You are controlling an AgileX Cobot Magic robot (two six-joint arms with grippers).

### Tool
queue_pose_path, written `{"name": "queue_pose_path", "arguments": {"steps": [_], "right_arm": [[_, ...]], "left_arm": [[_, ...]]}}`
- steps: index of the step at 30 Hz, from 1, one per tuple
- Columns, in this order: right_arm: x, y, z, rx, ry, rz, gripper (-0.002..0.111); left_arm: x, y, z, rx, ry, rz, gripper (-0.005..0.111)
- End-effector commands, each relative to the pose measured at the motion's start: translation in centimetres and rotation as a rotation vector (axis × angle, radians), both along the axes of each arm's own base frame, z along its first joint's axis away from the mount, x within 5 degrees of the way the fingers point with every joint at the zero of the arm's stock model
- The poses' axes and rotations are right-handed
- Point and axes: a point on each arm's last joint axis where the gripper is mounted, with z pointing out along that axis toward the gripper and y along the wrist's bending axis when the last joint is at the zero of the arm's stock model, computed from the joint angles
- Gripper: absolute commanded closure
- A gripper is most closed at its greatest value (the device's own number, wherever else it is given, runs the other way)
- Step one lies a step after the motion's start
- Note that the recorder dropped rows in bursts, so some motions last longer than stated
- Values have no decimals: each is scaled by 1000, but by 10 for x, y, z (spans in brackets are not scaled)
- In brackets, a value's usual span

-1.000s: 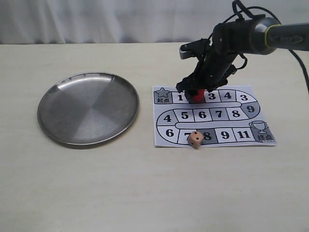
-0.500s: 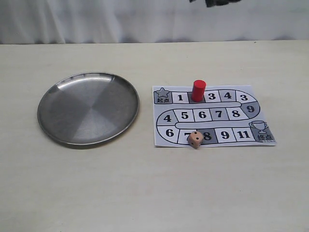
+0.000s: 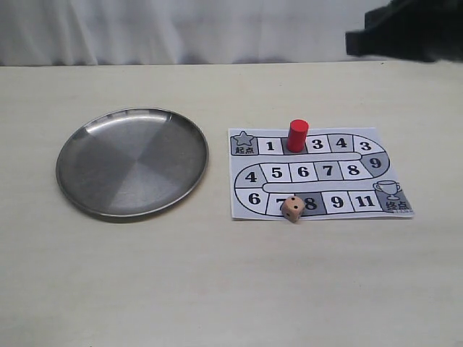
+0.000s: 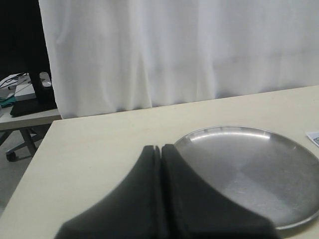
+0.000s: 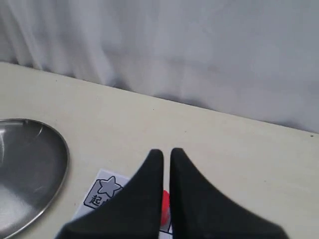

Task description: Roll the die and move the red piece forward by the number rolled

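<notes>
The red piece [image 3: 297, 135] stands upright on the board [image 3: 329, 170], on the square between 1 and 3. The die [image 3: 292, 208] rests at the board's near edge, over the 7 square. You look to be at the closing check: the roll seems made and the piece set down, so next count its squares against the die's top face, which is too small to read here. Your right hand [image 5: 163, 152] is moving high above the table, fingers drawn almost together on nothing. Your left hand [image 4: 160, 147] is clenched empty off to the side of the plate [image 3: 132, 163]. Only the exterior view shows the die. The right wrist view catches just a sliver of red.
</notes>
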Motion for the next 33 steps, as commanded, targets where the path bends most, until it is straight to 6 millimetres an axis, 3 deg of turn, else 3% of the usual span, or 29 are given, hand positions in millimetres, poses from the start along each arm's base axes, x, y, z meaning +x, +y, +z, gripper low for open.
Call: {"name": "queue_pose_path", "arguments": {"steps": [1, 10, 16, 24, 33], "right_arm": [[-45, -14, -28, 63, -100, -29, 104], [-125, -35, -75, 78, -152, -33, 104], [-163, -45, -95, 110, -249, -32, 104], [-188, -52, -113, 141, -356, -29, 104], [-193, -52, -121, 112, -280, -16, 104]], "left_arm": [[0, 0, 0, 0, -10, 2, 107], [0, 0, 0, 0, -10, 2, 107], [0, 0, 0, 0, -10, 2, 107], [0, 0, 0, 0, -10, 2, 107], [0, 0, 0, 0, -10, 2, 107]]}}
